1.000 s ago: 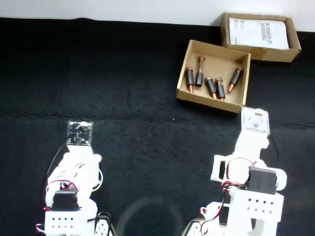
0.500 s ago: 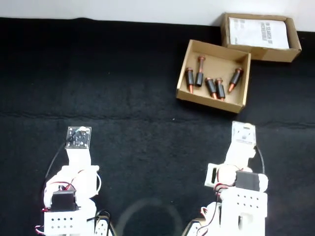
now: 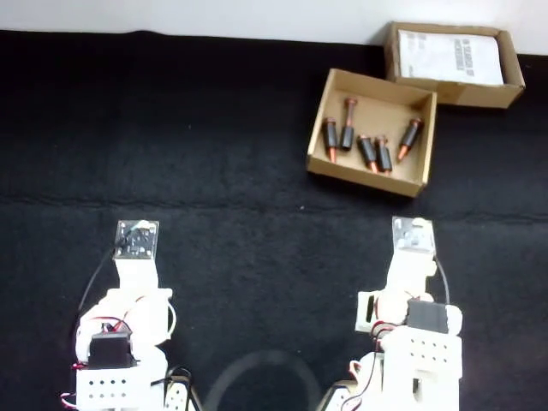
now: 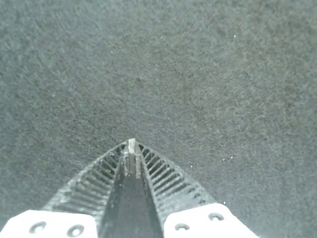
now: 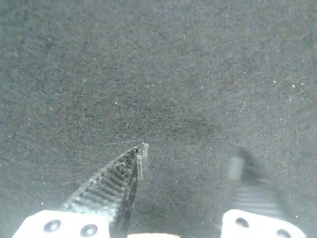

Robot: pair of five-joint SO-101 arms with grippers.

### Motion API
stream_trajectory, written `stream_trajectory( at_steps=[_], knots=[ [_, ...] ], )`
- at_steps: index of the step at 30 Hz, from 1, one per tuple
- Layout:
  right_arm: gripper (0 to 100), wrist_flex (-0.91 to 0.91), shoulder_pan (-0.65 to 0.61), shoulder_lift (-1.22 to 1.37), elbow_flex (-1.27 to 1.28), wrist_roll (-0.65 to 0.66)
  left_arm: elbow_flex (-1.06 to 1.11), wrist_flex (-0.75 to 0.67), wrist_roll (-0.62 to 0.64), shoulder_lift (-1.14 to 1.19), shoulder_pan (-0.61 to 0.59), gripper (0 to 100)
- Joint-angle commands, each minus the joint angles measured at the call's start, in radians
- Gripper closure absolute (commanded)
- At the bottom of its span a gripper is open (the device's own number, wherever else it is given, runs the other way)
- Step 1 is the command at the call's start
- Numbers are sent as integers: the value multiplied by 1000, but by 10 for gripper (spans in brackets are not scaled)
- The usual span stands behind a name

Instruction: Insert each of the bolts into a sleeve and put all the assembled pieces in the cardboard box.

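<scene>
- You are looking at the closing stage of the task: five assembled pieces, each a copper-coloured bolt in a dark sleeve, are lying inside the cardboard box at the far right of the table.
- The pieces are resting side by side on the box floor. Whether every bolt is seated fully in its sleeve is too small to tell.
- No loose bolt or sleeve is showing on the cloth in the high view, so you are likely dealing with a finished load.
- The left claw is hanging just above bare cloth with its fingers pressed together and nothing between them.
- The right claw is hanging over bare cloth with its fingers spread and carrying nothing. One finger is blurred, so treat the width of the gap as approximate.
- The left arm and the right arm are sitting folded near their bases, well apart from the box.
- The next move is calling for little: you are checking the count in the box and confirming that nothing is remaining outside it.
- A black cloth is covering the table.
- A second box, holding a printed sheet, is standing just behind the first.
- A pale wall is running along the far edge.
</scene>
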Motion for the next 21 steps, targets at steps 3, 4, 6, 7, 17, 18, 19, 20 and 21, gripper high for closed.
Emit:
stream_trajectory(
  at_steps=[3,4,6,7,17,18,19,20,21],
  knots=[
    [958,-76,4,-16,88,14,18,3,-2,-12,-10,991],
    [958,-116,5,-18,130,9,18,3,-2,-12,-10,991],
    [958,-206,12,-18,214,8,18,3,-2,-12,-10,991],
    [958,-246,12,-18,254,8,18,3,-2,-12,-10,991],
    [958,-268,5,-19,308,8,18,3,-2,-12,-10,991],
    [958,-266,5,-19,308,6,18,3,-2,-12,-10,991],
    [958,-266,5,-19,308,6,18,3,-2,-12,-10,991],
    [958,-266,5,-19,308,6,18,3,-2,-12,-10,991],
    [958,-266,5,-19,308,6,18,3,-2,-12,-10,991]
  ],
)
